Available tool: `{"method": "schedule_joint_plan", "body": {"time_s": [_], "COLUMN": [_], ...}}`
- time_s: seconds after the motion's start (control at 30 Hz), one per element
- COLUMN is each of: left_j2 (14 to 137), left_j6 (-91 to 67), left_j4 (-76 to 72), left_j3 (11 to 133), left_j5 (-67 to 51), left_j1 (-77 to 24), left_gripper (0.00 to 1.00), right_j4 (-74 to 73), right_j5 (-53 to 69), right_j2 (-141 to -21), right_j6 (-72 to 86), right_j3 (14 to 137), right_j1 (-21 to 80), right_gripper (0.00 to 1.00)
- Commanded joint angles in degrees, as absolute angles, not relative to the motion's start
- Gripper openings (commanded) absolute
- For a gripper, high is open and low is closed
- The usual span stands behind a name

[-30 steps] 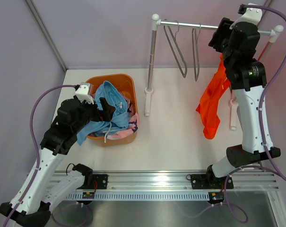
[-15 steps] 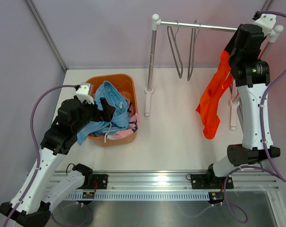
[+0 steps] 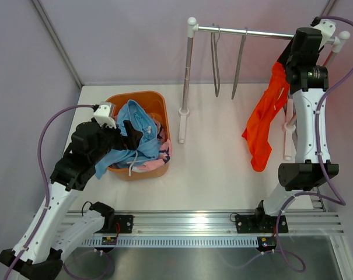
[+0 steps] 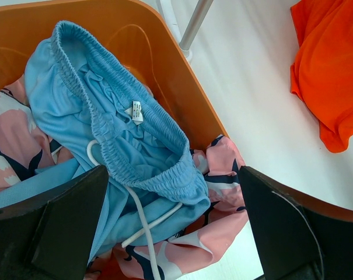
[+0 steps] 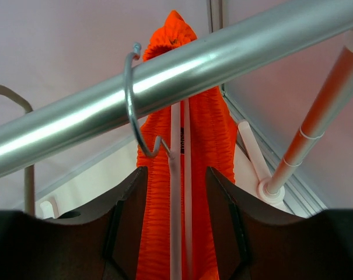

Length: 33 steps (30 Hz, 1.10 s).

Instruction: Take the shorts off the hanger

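The bright orange shorts [image 3: 262, 122] hang from a white hanger [image 5: 176, 192], whose metal hook [image 5: 131, 111] sits over the rail [image 3: 252, 32] at its right end. My right gripper [image 3: 285, 56] is up under the rail. In the right wrist view its fingers [image 5: 126, 233] stand part open on both sides of the hanger stem. The light blue shorts [image 4: 106, 116] and the pink patterned shorts [image 4: 223, 169] lie in the orange basket [image 3: 142, 96]. My left gripper [image 4: 173, 169] hovers wide open just above them, holding nothing.
Two bare grey hangers [image 3: 216, 64] [image 3: 237, 64] dangle from the middle of the rail. The rack's white left post [image 3: 187, 76] stands right of the basket, and its right post [image 3: 289, 137] stands behind the orange shorts. Purple walls enclose the white table.
My right wrist swung right and down to the rail's right end, its jaws narrowing around the hanger stem. The two bare hangers swung. The left arm stayed still.
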State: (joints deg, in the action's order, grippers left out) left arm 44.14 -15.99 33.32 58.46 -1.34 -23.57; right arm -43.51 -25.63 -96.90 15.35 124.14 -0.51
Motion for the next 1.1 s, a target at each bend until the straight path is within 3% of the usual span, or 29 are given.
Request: {"method": "schedule_joint_plan", "body": {"time_s": [0.0,0.2,0.5,0.73,0.8,0.97,1.07], "left_j2": [44.4,44.6,44.6,44.6,44.6,44.7,44.9], "left_j6": [-15.1,-15.1,-15.1,-15.1,-15.1,-15.1,-15.2], "left_j4": [30.7,30.6,30.7,30.7,30.7,30.7,30.7], "left_j3": [58.0,58.0,57.9,57.8,57.8,57.8,57.8], "left_j5": [-2.4,-2.4,-2.5,-2.6,-2.7,-2.7,-2.8], "left_j1": [-23.7,-23.7,-23.7,-23.7,-23.7,-23.7,-23.8], "left_gripper": [0.99,0.99,0.99,0.99,0.99,0.99,0.99], "right_j4": [-42.2,-41.8,-41.2,-41.5,-41.5,-41.8,-42.1], "right_j5": [-23.1,-24.3,-24.3,-24.2,-24.7,-24.4,-23.2], "right_j2": [-97.5,-98.4,-100.4,-101.1,-101.2,-100.8,-100.2], "right_j6": [16.7,17.1,16.7,16.5,16.2,15.4,15.0], "right_j3": [125.6,124.8,125.5,126.0,126.3,127.4,128.2], "right_j1": [-1.8,-2.3,-2.6,-2.6,-2.6,-2.6,-2.6], "right_gripper": [0.52,0.52,0.35,0.32,0.29,0.00,0.00]}}
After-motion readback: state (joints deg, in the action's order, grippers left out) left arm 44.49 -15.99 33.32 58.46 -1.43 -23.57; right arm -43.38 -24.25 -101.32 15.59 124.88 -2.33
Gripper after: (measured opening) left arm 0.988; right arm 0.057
